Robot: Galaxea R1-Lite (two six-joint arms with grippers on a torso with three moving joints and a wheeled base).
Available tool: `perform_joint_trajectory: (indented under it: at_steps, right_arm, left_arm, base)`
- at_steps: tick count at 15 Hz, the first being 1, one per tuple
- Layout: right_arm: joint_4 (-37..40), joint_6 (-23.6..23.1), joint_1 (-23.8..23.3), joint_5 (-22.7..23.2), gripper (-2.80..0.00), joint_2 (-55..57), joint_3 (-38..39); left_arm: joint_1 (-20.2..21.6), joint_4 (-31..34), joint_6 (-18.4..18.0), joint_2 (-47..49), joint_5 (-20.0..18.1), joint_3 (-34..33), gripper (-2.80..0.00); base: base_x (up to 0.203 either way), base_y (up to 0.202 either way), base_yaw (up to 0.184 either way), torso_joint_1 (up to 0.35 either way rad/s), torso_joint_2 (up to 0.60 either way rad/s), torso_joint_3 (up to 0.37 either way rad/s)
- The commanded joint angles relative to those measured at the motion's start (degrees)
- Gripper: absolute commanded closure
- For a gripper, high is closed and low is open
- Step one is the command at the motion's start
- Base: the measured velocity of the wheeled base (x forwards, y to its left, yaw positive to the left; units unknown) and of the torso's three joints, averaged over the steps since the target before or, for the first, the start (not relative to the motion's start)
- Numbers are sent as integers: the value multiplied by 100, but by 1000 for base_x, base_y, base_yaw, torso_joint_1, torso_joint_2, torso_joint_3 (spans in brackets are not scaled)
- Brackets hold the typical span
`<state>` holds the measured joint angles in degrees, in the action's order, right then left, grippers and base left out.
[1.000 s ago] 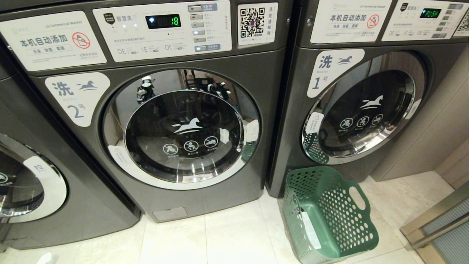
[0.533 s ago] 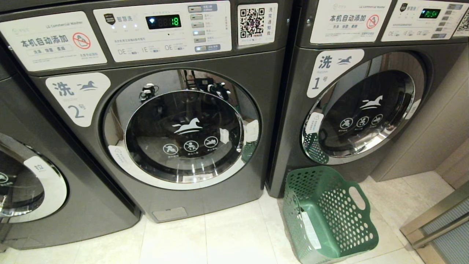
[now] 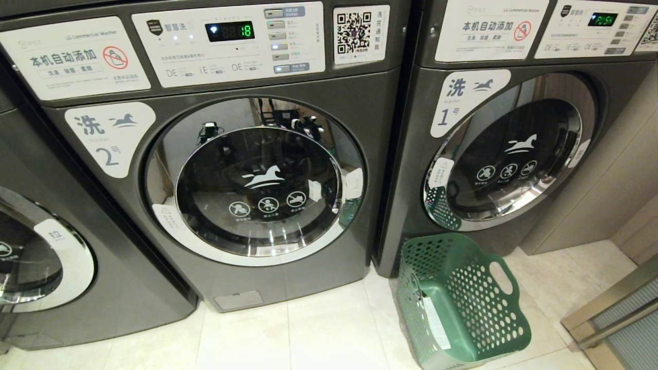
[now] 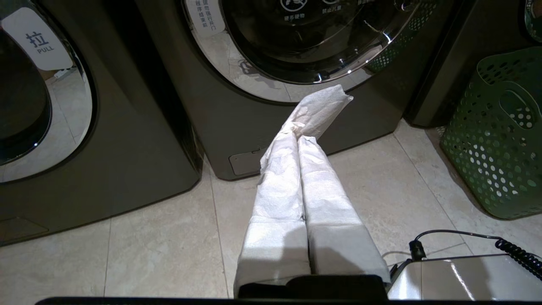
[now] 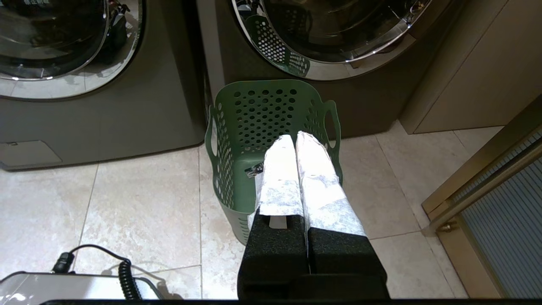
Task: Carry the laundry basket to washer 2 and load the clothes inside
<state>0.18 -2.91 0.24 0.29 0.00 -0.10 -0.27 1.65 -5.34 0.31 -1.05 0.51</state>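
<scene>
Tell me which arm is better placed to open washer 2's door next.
Left, probably. The left pincer, shut, points at the closed door of washer 2. The right pincer, also shut, hangs over the laundry basket, which looks empty and stands on the floor before washer 1.

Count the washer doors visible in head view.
3. Washer 2's door sits centre, washer 1's door to its right behind the laundry basket, and a third door is cut off at the left edge.
</scene>
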Motion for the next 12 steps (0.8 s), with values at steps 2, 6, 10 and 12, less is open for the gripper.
perform_joint_trajectory:
  at_steps: [2, 6, 10, 12]
  right_arm:
    - [10, -26, 2, 12, 0, 9, 10]
    - [17, 10, 2, -11, 0, 9, 10]
    - [17, -6, 2, -11, 0, 9, 17]
    - [8, 1, 2, -20, 0, 9, 10]
  left_arm:
    - [0, -21, 264, -22, 51, -7, 0]
    - [0, -33, 411, -22, 105, -7, 0]
    - [0, -33, 412, -22, 105, -7, 0]
    - [0, -33, 420, -22, 105, -14, 0]
  base:
    - [0, 0, 0, 0, 0, 0]
    - [0, 0, 0, 0, 0, 0]
    - [0, 0, 0, 0, 0, 0]
    - [0, 0, 0, 0, 0, 0]
